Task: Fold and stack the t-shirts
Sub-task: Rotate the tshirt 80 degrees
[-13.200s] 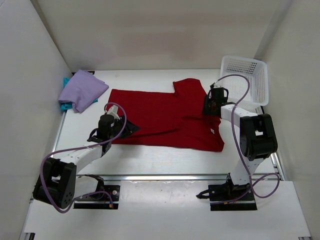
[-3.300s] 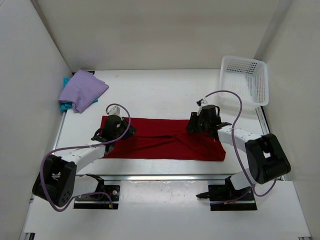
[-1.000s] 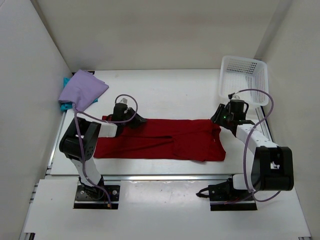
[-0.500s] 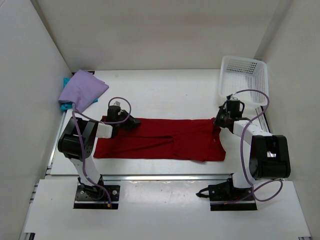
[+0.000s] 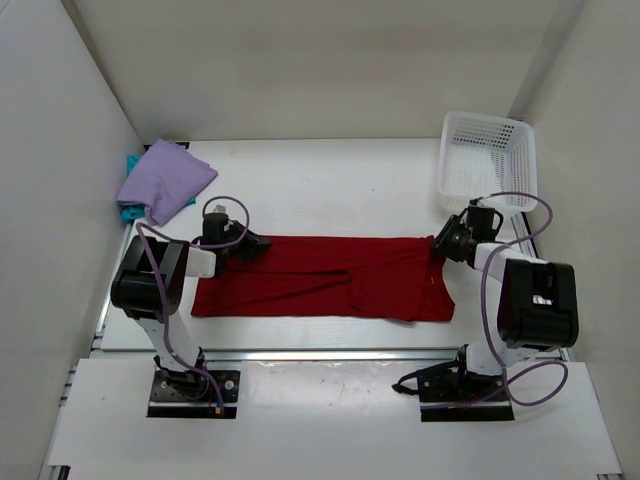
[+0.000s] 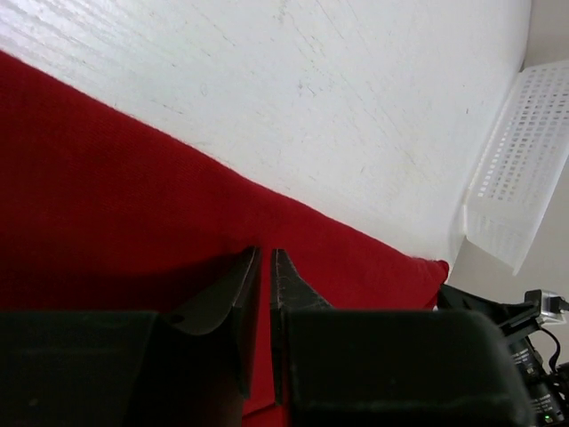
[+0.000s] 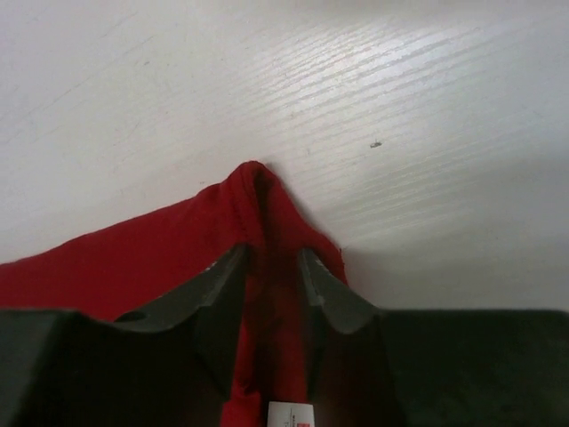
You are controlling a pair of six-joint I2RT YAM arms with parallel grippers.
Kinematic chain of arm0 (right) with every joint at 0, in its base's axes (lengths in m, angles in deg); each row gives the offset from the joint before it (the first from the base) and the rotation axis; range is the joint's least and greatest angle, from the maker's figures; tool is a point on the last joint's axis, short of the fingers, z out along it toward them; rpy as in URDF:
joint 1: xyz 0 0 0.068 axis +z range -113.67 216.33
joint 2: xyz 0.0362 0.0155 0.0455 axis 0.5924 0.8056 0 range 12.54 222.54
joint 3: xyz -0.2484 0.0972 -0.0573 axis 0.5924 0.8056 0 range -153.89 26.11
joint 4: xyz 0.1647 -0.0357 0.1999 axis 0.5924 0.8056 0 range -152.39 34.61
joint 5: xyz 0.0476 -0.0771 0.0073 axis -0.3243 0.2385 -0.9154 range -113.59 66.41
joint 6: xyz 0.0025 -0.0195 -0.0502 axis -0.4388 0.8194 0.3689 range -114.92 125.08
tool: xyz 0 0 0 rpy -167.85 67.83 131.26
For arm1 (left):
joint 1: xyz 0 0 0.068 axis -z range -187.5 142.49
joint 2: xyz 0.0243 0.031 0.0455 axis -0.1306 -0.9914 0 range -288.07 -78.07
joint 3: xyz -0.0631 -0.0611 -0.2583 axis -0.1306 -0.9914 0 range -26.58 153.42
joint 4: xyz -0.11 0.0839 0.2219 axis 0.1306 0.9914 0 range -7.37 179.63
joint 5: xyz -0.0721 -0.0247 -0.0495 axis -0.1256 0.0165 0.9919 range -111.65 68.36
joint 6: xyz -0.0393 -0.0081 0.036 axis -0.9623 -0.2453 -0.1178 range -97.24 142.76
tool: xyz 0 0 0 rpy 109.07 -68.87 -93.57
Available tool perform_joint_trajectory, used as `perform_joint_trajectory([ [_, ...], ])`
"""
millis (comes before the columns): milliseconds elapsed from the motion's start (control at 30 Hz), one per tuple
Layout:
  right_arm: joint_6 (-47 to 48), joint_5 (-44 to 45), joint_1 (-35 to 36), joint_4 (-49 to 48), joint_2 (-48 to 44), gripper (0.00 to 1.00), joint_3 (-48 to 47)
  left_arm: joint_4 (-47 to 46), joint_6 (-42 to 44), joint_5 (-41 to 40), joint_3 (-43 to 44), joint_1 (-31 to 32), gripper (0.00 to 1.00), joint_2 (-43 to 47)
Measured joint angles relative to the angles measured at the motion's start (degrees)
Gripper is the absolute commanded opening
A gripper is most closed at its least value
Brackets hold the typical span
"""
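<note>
The deep red t-shirt point(image 5: 320, 280) lies folded into a long strip across the middle of the table. My left gripper point(image 5: 248, 245) sits low at its far left corner. In the left wrist view the jaws point(image 6: 263, 253) are almost together, with red cloth point(image 6: 107, 196) in the thin gap. My right gripper point(image 5: 443, 243) is at the far right corner. In the right wrist view its jaws stand apart around a raised ridge of red cloth point(image 7: 133, 258) beside a white label point(image 7: 292, 414). The lavender t-shirt point(image 5: 165, 178) lies on the teal one point(image 5: 131, 162) at the far left.
A white lattice basket point(image 5: 487, 160) stands at the far right corner and also shows in the left wrist view point(image 6: 516, 178). White walls close in the table on the left, far and right sides. A metal rail runs along the near edge point(image 5: 320, 352).
The red shirt, spread flat earlier, is now a narrow strip. Over the last second my left gripper moved left along the far edge and my right gripper shifted slightly right and nearer.
</note>
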Motion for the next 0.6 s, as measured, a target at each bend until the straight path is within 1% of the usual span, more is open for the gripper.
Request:
perform_joint_trajectory([
  [100,0.22,1.64,0.83,1.90,-3.30,0.32,0.02,0.81,0.04,-0.04,-0.22,0.52,0.20,1.46],
  [167,0.61,3.82,1.79,3.10,-7.69,0.33,0.00,2.03,0.55,-0.68,-0.15,1.57,0.21,3.65],
  [267,1.18,7.37,4.20,4.09,-14.58,0.33,-0.04,3.98,2.14,-2.21,0.55,5.22,0.20,7.80],
  [300,1.55,9.03,5.44,4.31,-16.35,0.33,-0.07,4.59,2.73,-2.64,1.03,6.75,0.22,8.96],
  [333,2.03,10.80,7.02,4.59,-17.64,0.31,-0.07,4.98,3.52,-3.15,1.60,8.66,0.22,10.05],
  [367,2.47,12.94,9.09,4.96,-18.49,0.21,-0.04,5.51,4.37,-3.63,2.12,10.40,0.23,10.93],
  [400,3.02,15.19,11.85,5.09,-19.06,0.15,0.15,6.47,5.29,-4.07,2.80,12.22,0.23,11.76],
  [433,3.41,16.33,14.64,5.11,-19.28,0.04,0.50,7.30,6.23,-4.52,3.34,13.94,0.24,12.48],
  [467,3.39,16.63,17.57,5.03,-19.32,0.00,1.20,8.41,7.39,-5.16,4.00,16.04,0.26,13.20],
  [500,3.19,16.24,19.82,4.87,-19.15,0.00,2.05,9.31,8.41,-5.40,4.59,17.70,0.25,13.79],
  [600,1.92,14.99,24.92,4.37,-17.09,0.00,5.35,11.58,10.86,-5.27,5.53,22.08,0.29,15.56],
])
